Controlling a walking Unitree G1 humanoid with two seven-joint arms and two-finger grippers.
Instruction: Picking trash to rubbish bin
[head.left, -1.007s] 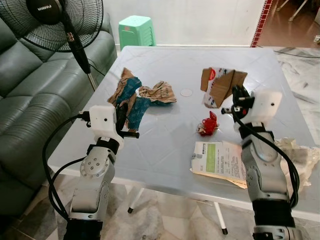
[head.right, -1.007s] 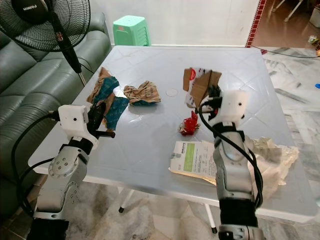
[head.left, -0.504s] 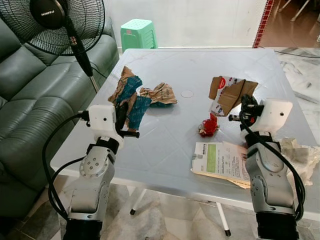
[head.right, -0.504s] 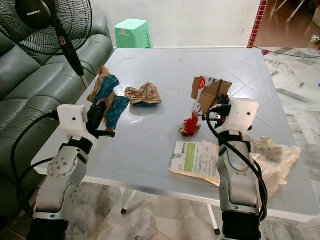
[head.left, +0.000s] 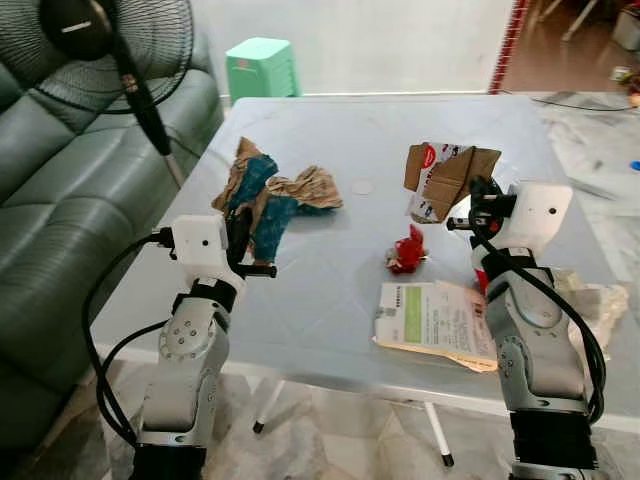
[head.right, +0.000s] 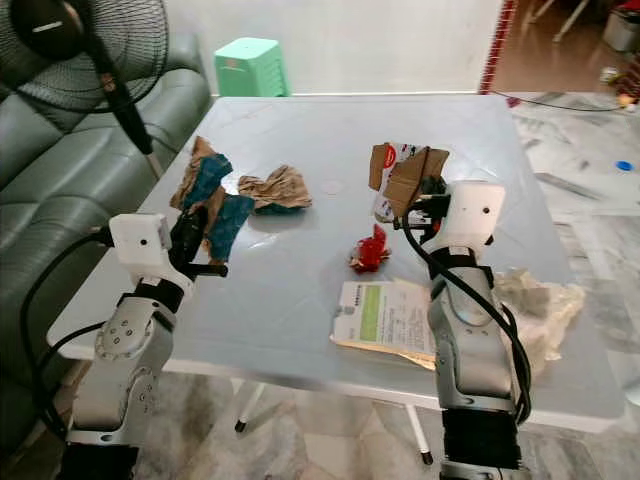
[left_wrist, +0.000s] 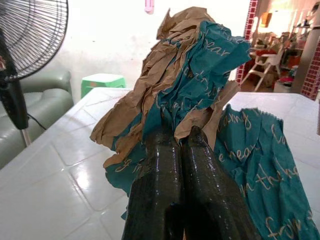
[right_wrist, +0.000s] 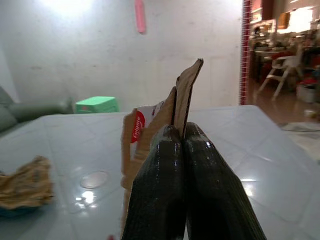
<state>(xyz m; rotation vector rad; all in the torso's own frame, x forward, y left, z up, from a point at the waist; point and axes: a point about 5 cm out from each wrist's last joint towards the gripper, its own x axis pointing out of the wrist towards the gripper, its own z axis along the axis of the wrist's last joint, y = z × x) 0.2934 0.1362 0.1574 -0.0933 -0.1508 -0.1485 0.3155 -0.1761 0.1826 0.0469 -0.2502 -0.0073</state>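
At the near edge of the pale grey square table (head.left: 330, 330), a flat printed paper sheet with a green patch (head.left: 430, 318) lies wholly on the top, with crumpled whitish plastic (head.left: 598, 300) at the near right corner. A small red crumpled wrapper (head.left: 406, 250) lies just beyond the sheet, with bare tabletop around it. The left gripper (left_wrist: 175, 139), near the left edge, is clamped on crumpled brown-and-teal paper (head.left: 262, 195). The right gripper (right_wrist: 179, 134), fingers pressed together, pinches a torn brown cardboard carton with a red mark (head.left: 445, 175), lifted toward the right edge. The far half is open surface. Past the far left corner stand a green plastic stool (head.left: 262, 65) and a black pedestal fan (head.left: 110, 50).
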